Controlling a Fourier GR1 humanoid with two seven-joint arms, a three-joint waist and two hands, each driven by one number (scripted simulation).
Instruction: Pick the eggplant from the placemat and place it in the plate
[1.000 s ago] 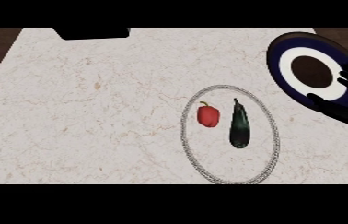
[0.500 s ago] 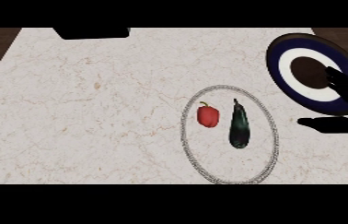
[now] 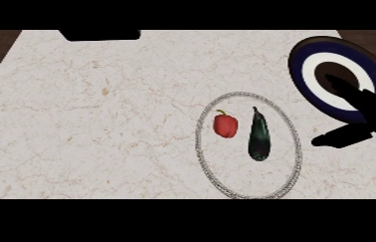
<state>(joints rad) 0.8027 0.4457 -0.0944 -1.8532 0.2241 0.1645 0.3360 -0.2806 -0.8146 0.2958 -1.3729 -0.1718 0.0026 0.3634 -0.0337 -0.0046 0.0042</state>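
Eggplant (image 3: 258, 137) lies on the placemat (image 3: 209, 167) at 3 o'clock of the red pepper (image 3: 226, 125), plate (image 3: 303, 69) at 1 o'clock, right hand (image 3: 351, 112) spread wide, holding nothing (probably light, smooth-slippery skin, grab mid-body, not the stem).

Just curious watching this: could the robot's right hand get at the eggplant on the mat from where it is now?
Probably yes. The right hand shows open at the right edge, and nothing lies between it and the eggplant. The red pepper sits on the far side.
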